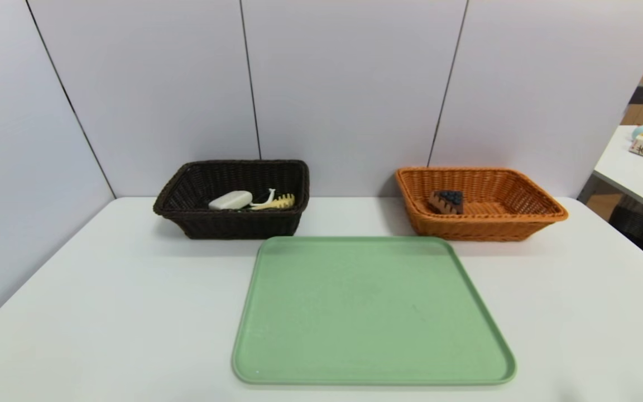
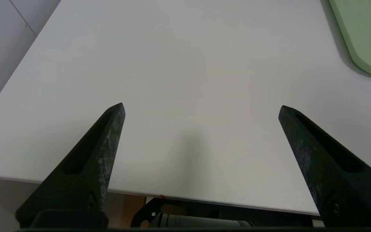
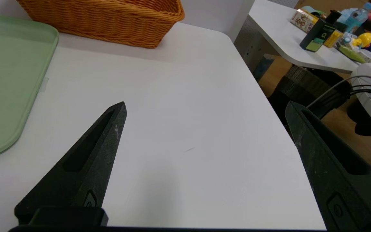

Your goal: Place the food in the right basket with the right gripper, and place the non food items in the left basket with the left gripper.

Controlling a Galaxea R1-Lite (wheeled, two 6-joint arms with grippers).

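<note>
Baskets [image 1: 232, 223] [image 1: 483, 229] behind green tray [image 1: 372, 312] on white table [image 1: 104, 307]

Left gripper [image 2: 201, 108] and right gripper [image 3: 204, 106] both gape wide, holding nothing.

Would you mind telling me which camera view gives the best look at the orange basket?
The head view: the whole orange basket shows there, open side up, with a slice of cake inside. The right wrist view catches only part of its outer wall and rim, and a little of the inside. The left wrist view does not show it at all.
</note>
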